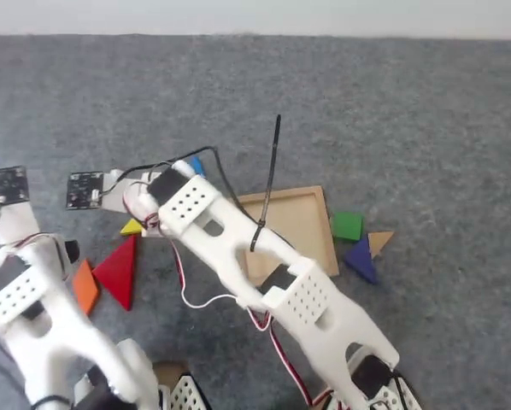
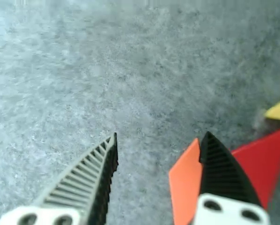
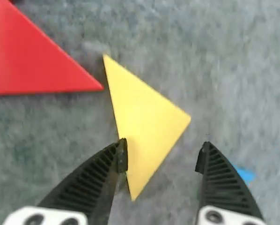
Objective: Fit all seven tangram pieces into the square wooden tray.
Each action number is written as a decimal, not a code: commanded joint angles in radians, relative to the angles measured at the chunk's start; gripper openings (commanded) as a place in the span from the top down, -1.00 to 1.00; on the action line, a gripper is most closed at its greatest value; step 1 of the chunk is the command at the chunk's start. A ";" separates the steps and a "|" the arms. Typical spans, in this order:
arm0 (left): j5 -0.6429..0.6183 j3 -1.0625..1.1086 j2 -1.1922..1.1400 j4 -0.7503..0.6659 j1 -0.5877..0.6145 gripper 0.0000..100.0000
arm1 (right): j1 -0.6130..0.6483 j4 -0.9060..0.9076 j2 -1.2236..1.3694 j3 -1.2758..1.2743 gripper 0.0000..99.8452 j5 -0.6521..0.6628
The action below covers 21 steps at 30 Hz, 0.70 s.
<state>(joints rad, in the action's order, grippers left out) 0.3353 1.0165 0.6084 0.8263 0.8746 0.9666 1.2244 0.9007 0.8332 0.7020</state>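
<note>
Right pincer (image 3: 164, 142) spread astride yellow triangle (image 3: 142, 117) tip, red triangle (image 3: 30, 61) beside

A bench (image 1: 392, 102) covered in grey, felt-like fabric fills the scene. Near its left edge the robot's arms hold up two small black square boards, one board (image 1: 5, 185) at the edge and a second board (image 1: 85, 190) just beside it. A pale wall (image 1: 255, 15) runs behind.

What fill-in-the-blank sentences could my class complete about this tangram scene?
1. The triangle under the right gripper is ____.
2. The large triangle next to the orange piece is ____.
3. The square piece beside the wooden tray is ____.
4. The fingers of the left gripper are ____, holding nothing.
Missing words: yellow, red, green, open.
</note>
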 commanded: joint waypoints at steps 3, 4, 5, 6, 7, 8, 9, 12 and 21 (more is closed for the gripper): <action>-0.104 0.045 0.241 0.028 0.040 0.46 | 0.008 -0.114 0.064 0.094 0.53 0.018; -0.123 0.065 0.292 0.035 0.046 0.46 | 0.010 -0.124 0.088 0.104 0.53 0.020; -0.121 0.087 0.344 0.046 0.046 0.46 | 0.012 -0.125 0.114 0.126 0.53 0.020; -0.118 0.107 0.393 0.058 0.044 0.46 | 0.013 -0.122 0.139 0.153 0.53 0.020; -0.117 0.125 0.443 0.069 0.044 0.46 | 0.013 -0.117 0.156 0.186 0.53 0.017; -0.117 0.140 0.489 0.078 0.044 0.46 | 0.013 -0.102 0.173 0.222 0.53 0.017; -0.117 0.153 0.528 0.084 0.044 0.46 | 0.013 -0.081 0.186 0.264 0.53 0.018; -0.118 0.185 0.617 0.104 0.043 0.46 | 0.033 -0.002 0.222 0.387 0.53 0.025; -0.121 0.176 0.582 0.103 0.043 0.45 | 0.088 0.033 0.321 0.443 0.65 0.163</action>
<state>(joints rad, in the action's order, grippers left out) 0.2263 1.2190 1.2022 0.9275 0.9206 1.0357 1.2827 1.2183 1.2398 0.8416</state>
